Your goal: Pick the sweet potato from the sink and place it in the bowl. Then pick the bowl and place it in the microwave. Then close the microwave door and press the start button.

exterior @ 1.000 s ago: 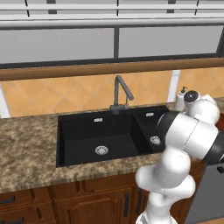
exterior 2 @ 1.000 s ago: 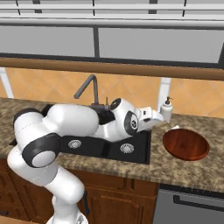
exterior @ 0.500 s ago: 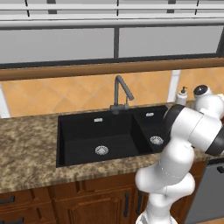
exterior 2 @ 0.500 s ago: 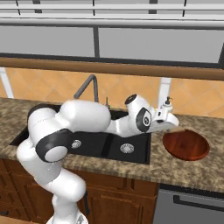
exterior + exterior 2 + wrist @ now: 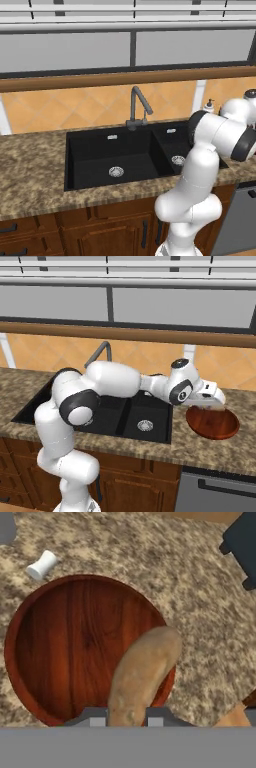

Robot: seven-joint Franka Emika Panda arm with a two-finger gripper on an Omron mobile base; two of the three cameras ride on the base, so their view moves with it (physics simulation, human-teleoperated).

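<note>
The sweet potato is a tan tapered tuber gripped at its near end between my two finger tips. My gripper is shut on it and hangs above the reddish-brown wooden bowl, with the tuber's far end reaching over the bowl's right rim. In the right base view the gripper hovers just over the bowl, which stands on the granite counter right of the black double sink. From the left base view both basins of the sink look bare apart from their steel drains.
A grey curved faucet rises behind the sink. A white soap dispenser stands at the back, near the bowl. A dark object lies on the counter beyond the bowl. A steel appliance front sits below the counter.
The arm has swung right, from above the small sink basin to over the bowl, carrying the sweet potato with it.
</note>
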